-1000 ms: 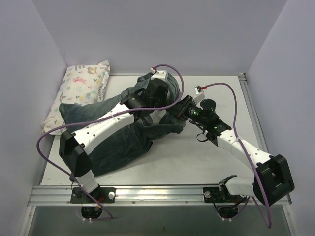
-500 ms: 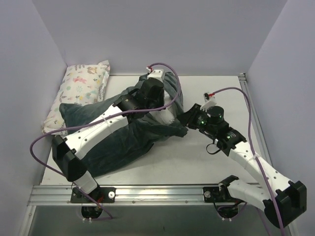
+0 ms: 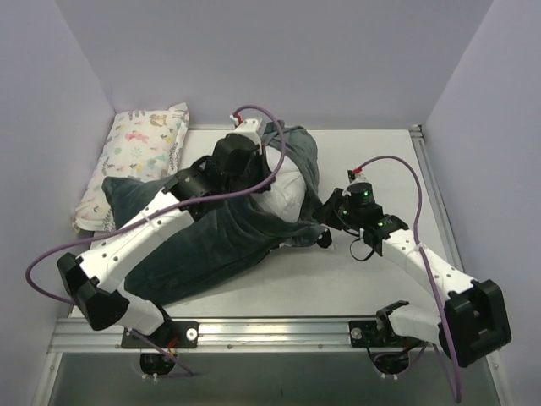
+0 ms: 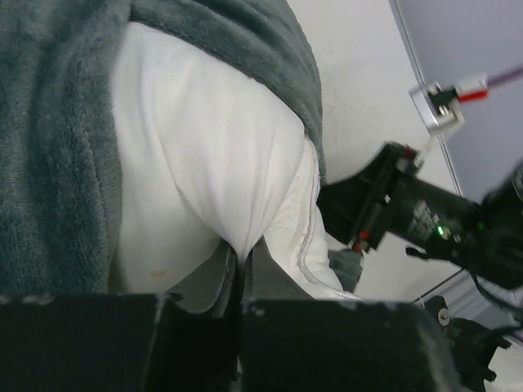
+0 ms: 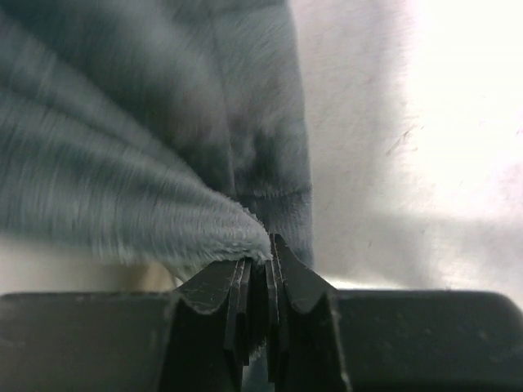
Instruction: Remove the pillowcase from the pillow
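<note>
Pillow (image 3: 284,193): white, lay between the two grippers, partly bared at the mouth of the pillowcase (image 3: 211,247).
Left gripper (image 4: 241,263): was clamped on the pillow's cloth, apparently to anchor it.
Right gripper (image 5: 260,249): was pinched onto the pillowcase hem, likely to draw the cover off.

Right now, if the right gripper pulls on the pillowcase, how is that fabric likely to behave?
Probably floppy: the pillowcase lies in loose folds and bunches to a peak in the right gripper. It will likely drag rather than slip free, since it wraps the pillow. Its plush pile probably resists slipping.
</note>
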